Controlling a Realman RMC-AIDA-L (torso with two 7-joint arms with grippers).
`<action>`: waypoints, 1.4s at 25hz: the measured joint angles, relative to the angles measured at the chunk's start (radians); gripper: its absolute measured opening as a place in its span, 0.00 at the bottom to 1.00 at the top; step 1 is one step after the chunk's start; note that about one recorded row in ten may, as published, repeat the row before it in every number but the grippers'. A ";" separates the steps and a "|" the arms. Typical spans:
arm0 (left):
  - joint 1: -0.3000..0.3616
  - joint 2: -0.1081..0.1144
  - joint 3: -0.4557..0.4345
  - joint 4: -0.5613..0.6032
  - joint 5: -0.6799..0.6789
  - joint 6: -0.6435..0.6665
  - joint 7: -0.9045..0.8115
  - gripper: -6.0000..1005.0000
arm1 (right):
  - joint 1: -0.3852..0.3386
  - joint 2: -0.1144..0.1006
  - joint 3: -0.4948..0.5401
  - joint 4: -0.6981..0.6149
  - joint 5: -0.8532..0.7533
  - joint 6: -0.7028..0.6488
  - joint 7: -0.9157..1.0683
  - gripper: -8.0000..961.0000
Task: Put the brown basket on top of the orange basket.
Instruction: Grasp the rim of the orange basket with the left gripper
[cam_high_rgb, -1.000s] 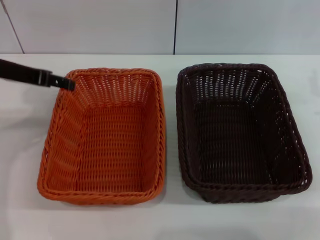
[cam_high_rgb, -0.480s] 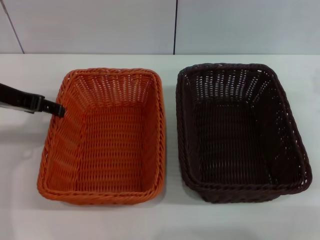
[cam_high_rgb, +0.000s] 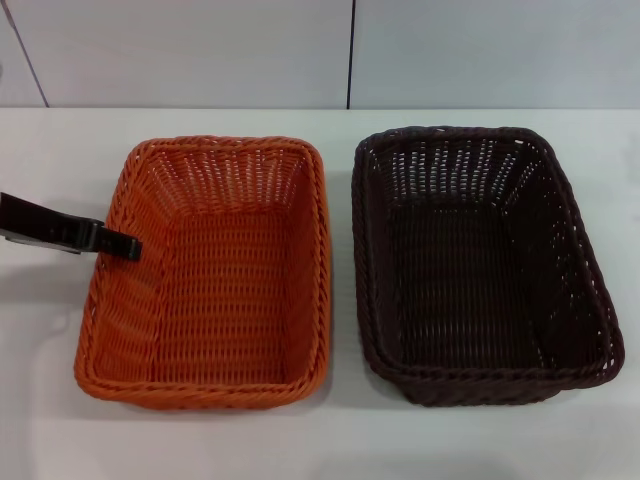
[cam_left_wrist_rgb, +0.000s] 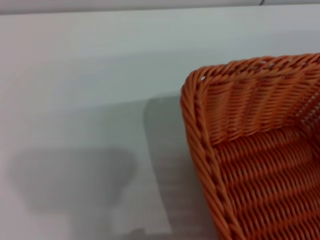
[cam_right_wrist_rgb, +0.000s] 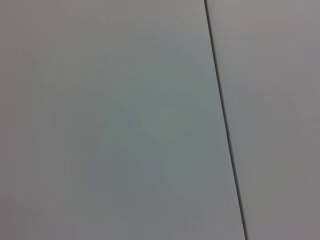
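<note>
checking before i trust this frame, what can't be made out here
- Left gripper: head view shows only a dark tip at the orange basket rim; open or shut unclear, arm cut by the frame edge.
- Right gripper: in no view; its wrist camera shows only wall.
- Brown basket: absent from both wrist views.

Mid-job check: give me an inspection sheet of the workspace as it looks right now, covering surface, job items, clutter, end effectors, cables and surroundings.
Surface: white table, bare around the baskets.
Job's things: orange basket on the robot's left, brown basket on its right, side by side with a narrow gap, both upright and empty; stacking not yet done.
Clutter: nothing seen.
End effectors: left end effector reaches in from the left edge, its tip over the orange basket's left rim; open or shut cannot be told. Right end effector is out of view; its wrist camera shows only wall.
Cables: nothing seen.
Surroundings: light wall panels behind the table with a dark vertical seam.
</note>
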 joint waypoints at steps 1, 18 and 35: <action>0.006 -0.006 0.004 -0.001 0.006 -0.011 0.001 0.84 | 0.000 0.000 0.000 0.000 0.000 0.000 0.000 0.65; 0.009 -0.014 0.091 -0.061 0.030 -0.065 0.000 0.81 | -0.005 0.002 0.000 0.006 0.000 0.003 0.002 0.65; -0.010 -0.006 0.080 -0.063 0.052 -0.069 0.013 0.42 | 0.000 0.003 0.000 0.007 0.002 0.005 0.002 0.65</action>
